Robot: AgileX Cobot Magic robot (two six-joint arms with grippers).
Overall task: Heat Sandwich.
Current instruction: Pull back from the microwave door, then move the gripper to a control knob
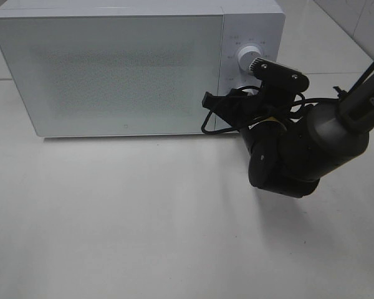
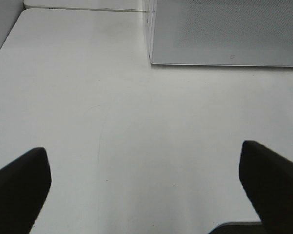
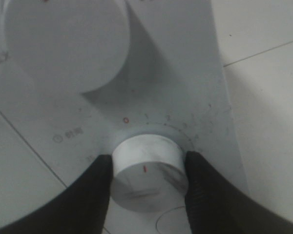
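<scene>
Right pincer (image 3: 147, 161) pinches the lower microwave knob (image 3: 149, 183); left pincer (image 2: 142, 151) gapes wide over the table (image 2: 136, 107).

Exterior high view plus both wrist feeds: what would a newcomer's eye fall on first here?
The big white box-shaped microwave, door closed, fills the top of the exterior high view. On its control panel, the right gripper pinches the lower round white dial from both sides, with the upper round white dial untouched above it. The left gripper hangs wide open over the white table.
</scene>
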